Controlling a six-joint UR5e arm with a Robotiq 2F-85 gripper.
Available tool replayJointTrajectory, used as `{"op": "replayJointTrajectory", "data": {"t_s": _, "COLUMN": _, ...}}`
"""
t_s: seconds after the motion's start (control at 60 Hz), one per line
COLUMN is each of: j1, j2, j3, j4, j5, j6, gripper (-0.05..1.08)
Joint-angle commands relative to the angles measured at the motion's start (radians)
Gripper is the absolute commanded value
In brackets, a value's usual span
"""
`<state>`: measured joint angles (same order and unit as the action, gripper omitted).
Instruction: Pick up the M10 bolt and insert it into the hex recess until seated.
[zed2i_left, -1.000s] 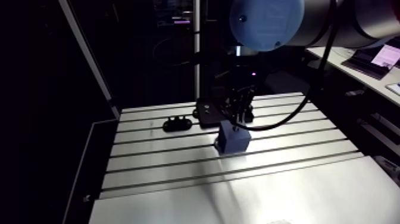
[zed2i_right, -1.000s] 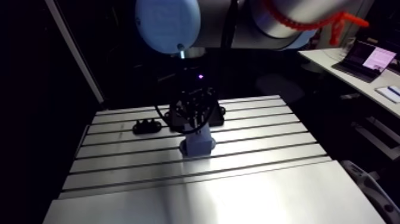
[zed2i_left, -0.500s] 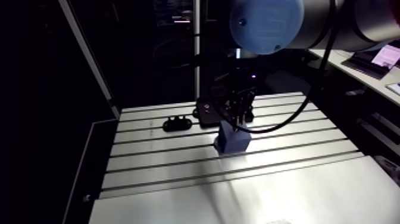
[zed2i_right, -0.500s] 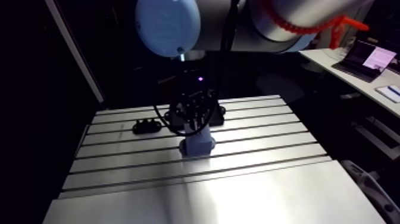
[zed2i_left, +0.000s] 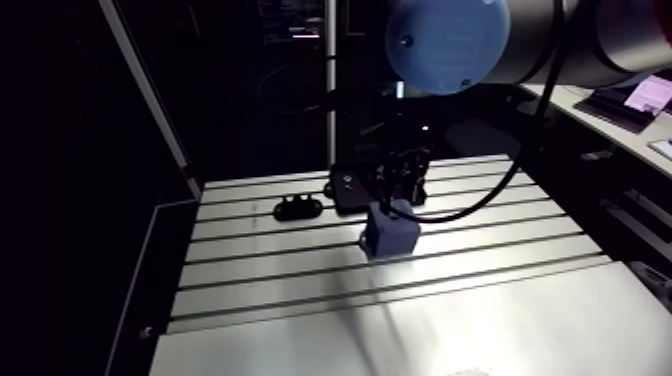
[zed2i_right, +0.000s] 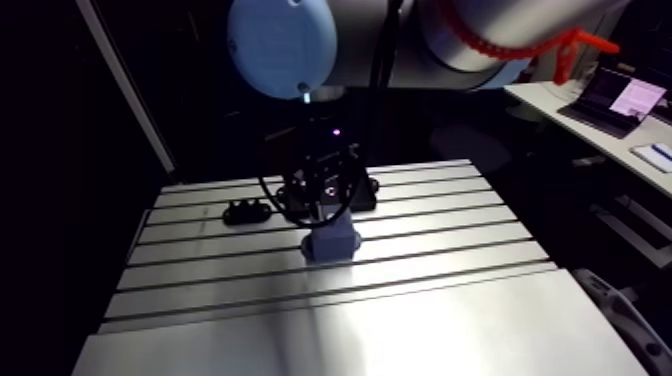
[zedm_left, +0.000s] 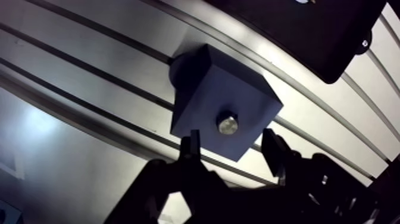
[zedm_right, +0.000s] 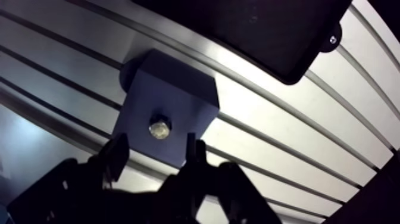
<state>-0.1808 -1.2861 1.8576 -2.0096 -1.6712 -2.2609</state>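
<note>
A dark blue block (zedm_left: 208, 95) stands on the slotted table (zedm_left: 89, 77). The M10 bolt (zedm_left: 227, 124) sits in the recess on the block's top face, only its silvery end showing. My gripper (zedm_left: 233, 148) hangs just above the block, open, its two fingertips (zedm_left: 191, 143) apart on either side of the bolt and holding nothing. In the arm view the gripper (zed2i_left: 400, 188) is a short way over the block (zed2i_left: 392, 238).
A flat black plate (zedm_left: 309, 36) lies on the table just beyond the block, also seen as the black plate (zed2i_left: 350, 188) in the arm view. A small black fixture (zed2i_left: 298, 208) sits to its left. Grooves run across the table.
The gripper has come down a little toward the block. The block and the bolt have stayed in place.
</note>
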Motion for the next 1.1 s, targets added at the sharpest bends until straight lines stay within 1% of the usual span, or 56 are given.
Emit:
{"op": "replayJointTrajectory", "data": {"t_s": 0.017, "j1": -0.002, "j2": 0.0, "j3": 0.001, "j4": -0.004, "j5": 0.0, "j6": 0.0, "gripper": 0.01}}
{"op": "replayJointTrajectory", "data": {"t_s": 0.283, "j1": -0.005, "j2": -0.015, "j3": -0.001, "j4": -0.004, "j5": 0.001, "j6": 0.015, "gripper": 0.01}}
{"op": "replayJointTrajectory", "data": {"t_s": 0.483, "j1": -0.005, "j2": -0.021, "j3": -0.011, "j4": 0.003, "j5": 0.002, "j6": 0.11, "gripper": 0.01}}
{"op": "replayJointTrajectory", "data": {"t_s": 0.517, "j1": -0.004, "j2": -0.031, "j3": -0.016, "j4": 0.009, "j5": 0.001, "j6": 0.16, "gripper": 0.02}}
{"op": "replayJointTrajectory", "data": {"t_s": 0.6, "j1": -0.002, "j2": -0.043, "j3": -0.024, "j4": 0.026, "j5": 0.001, "j6": 0.211, "gripper": 0.04}}
{"op": "replayJointTrajectory", "data": {"t_s": 0.617, "j1": -0.003, "j2": -0.046, "j3": -0.032, "j4": 0.044, "j5": 0.001, "j6": 0.238, "gripper": 0.07}}
{"op": "replayJointTrajectory", "data": {"t_s": 0.633, "j1": -0.003, "j2": -0.046, "j3": -0.032, "j4": 0.044, "j5": 0.001, "j6": 0.238, "gripper": 0.07}}
{"op": "replayJointTrajectory", "data": {"t_s": 0.65, "j1": -0.003, "j2": -0.047, "j3": -0.038, "j4": 0.063, "j5": 0.001, "j6": 0.267, "gripper": 0.11}}
{"op": "replayJointTrajectory", "data": {"t_s": 0.667, "j1": -0.003, "j2": -0.047, "j3": -0.038, "j4": 0.063, "j5": 0.001, "j6": 0.267, "gripper": 0.11}}
{"op": "replayJointTrajectory", "data": {"t_s": 0.683, "j1": -0.002, "j2": -0.048, "j3": -0.044, "j4": 0.083, "j5": 0.001, "j6": 0.3, "gripper": 0.17}}
{"op": "replayJointTrajectory", "data": {"t_s": 0.7, "j1": -0.002, "j2": -0.048, "j3": -0.044, "j4": 0.083, "j5": 0.001, "j6": 0.3, "gripper": 0.17}}
{"op": "replayJointTrajectory", "data": {"t_s": 0.717, "j1": -0.002, "j2": -0.049, "j3": -0.048, "j4": 0.097, "j5": 0.001, "j6": 0.331, "gripper": 0.25}}
{"op": "replayJointTrajectory", "data": {"t_s": 0.733, "j1": -0.002, "j2": -0.049, "j3": -0.048, "j4": 0.097, "j5": 0.001, "j6": 0.331, "gripper": 0.25}}
{"op": "replayJointTrajectory", "data": {"t_s": 0.75, "j1": 0.001, "j2": -0.049, "j3": -0.049, "j4": 0.105, "j5": 0.0, "j6": 0.356, "gripper": 0.33}}
{"op": "replayJointTrajectory", "data": {"t_s": 0.767, "j1": 0.001, "j2": -0.049, "j3": -0.049, "j4": 0.105, "j5": 0.0, "j6": 0.356, "gripper": 0.33}}
{"op": "replayJointTrajectory", "data": {"t_s": 0.783, "j1": 0.004, "j2": -0.049, "j3": -0.05, "j4": 0.108, "j5": -0.001, "j6": 0.377, "gripper": 0.4}}
{"op": "replayJointTrajectory", "data": {"t_s": 0.8, "j1": 0.004, "j2": -0.049, "j3": -0.05, "j4": 0.108, "j5": -0.001, "j6": 0.377, "gripper": 0.4}}
{"op": "replayJointTrajectory", "data": {"t_s": 0.817, "j1": 0.004, "j2": -0.049, "j3": -0.05, "j4": 0.109, "j5": 0.0, "j6": 0.388, "gripper": 0.47}}
{"op": "replayJointTrajectory", "data": {"t_s": 0.833, "j1": 0.004, "j2": -0.049, "j3": -0.05, "j4": 0.109, "j5": 0.0, "j6": 0.388, "gripper": 0.47}}
{"op": "replayJointTrajectory", "data": {"t_s": 0.867, "j1": 0.004, "j2": -0.051, "j3": -0.044, "j4": 0.107, "j5": 0.001, "j6": 0.397, "gripper": 0.57}}
{"op": "replayJointTrajectory", "data": {"t_s": 0.883, "j1": 0.004, "j2": -0.051, "j3": -0.044, "j4": 0.107, "j5": 0.001, "j6": 0.397, "gripper": 0.57}}
{"op": "replayJointTrajectory", "data": {"t_s": 0.9, "j1": 0.003, "j2": -0.051, "j3": -0.041, "j4": 0.105, "j5": 0.003, "j6": 0.402, "gripper": 0.64}}
{"op": "replayJointTrajectory", "data": {"t_s": 0.917, "j1": 0.003, "j2": -0.051, "j3": -0.041, "j4": 0.105, "j5": 0.003, "j6": 0.402, "gripper": 0.64}}
{"op": "replayJointTrajectory", "data": {"t_s": 0.933, "j1": 0.002, "j2": -0.051, "j3": -0.039, "j4": 0.104, "j5": 0.003, "j6": 0.402, "gripper": 0.73}}
{"op": "replayJointTrajectory", "data": {"t_s": 0.95, "j1": 0.002, "j2": -0.051, "j3": -0.039, "j4": 0.104, "j5": 0.003, "j6": 0.402, "gripper": 0.73}}
{"op": "replayJointTrajectory", "data": {"t_s": 0.967, "j1": 0.0, "j2": -0.051, "j3": -0.036, "j4": 0.102, "j5": 0.003, "j6": 0.404, "gripper": 0.77}}
{"op": "replayJointTrajectory", "data": {"t_s": 1.017, "j1": -0.002, "j2": -0.051, "j3": -0.035, "j4": 0.099, "j5": 0.003, "j6": 0.405, "gripper": 0.8}}
{"op": "replayJointTrajectory", "data": {"t_s": 1.033, "j1": -0.003, "j2": -0.051, "j3": -0.032, "j4": 0.094, "j5": 0.003, "j6": 0.407, "gripper": 0.83}}
{"op": "replayJointTrajectory", "data": {"t_s": 1.083, "j1": -0.003, "j2": -0.051, "j3": -0.026, "j4": 0.088, "j5": 0.002, "j6": 0.407, "gripper": 0.85}}
{"op": "replayJointTrajectory", "data": {"t_s": 1.1, "j1": -0.003, "j2": -0.051, "j3": -0.021, "j4": 0.076, "j5": 0.004, "j6": 0.408, "gripper": 0.88}}
